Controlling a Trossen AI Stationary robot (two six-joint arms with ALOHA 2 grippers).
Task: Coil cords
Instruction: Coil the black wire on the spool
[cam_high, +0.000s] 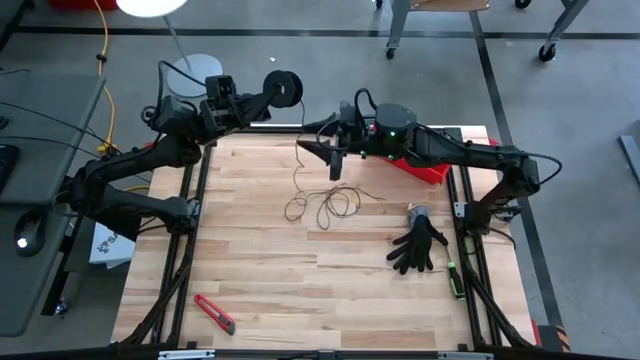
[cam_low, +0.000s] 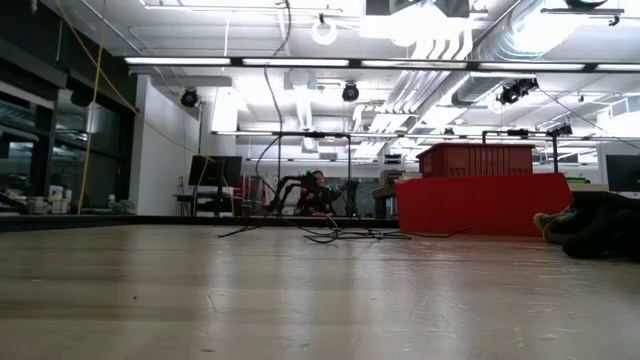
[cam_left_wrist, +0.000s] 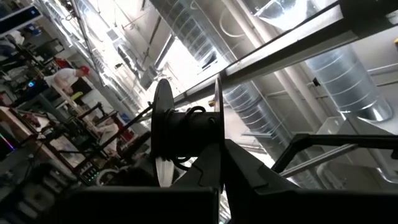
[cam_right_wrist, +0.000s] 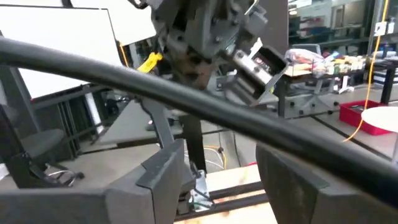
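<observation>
The left gripper (cam_high: 268, 92) is pinched tight on the spool (cam_high: 287, 87) and holds it up in the air, past the far edge of the table (cam_high: 260, 290). In the left wrist view the spool (cam_left_wrist: 186, 132) sits right at the fingers (cam_left_wrist: 211, 168), and a little dark cord is wound on its middle.

The right gripper (cam_high: 318, 150) hangs over the far part of the table, near the spool. Its fingers (cam_right_wrist: 163, 169) are about half open and nothing is between them.

The cord (cam_high: 322, 205) lies on the wood in loose loops, near the middle of the table, just in front of the right gripper. A thin line of it runs up from the loops toward the far edge. It reaches the spool.

So the job looks only partly done. A bit of cord is on the spool, but most of it is on the table in a messy heap. That part is left to wind up.

A black glove (cam_high: 418, 246), a red box (cam_high: 430, 170) and a red knife (cam_high: 214, 313) sit apart from the cord.
</observation>
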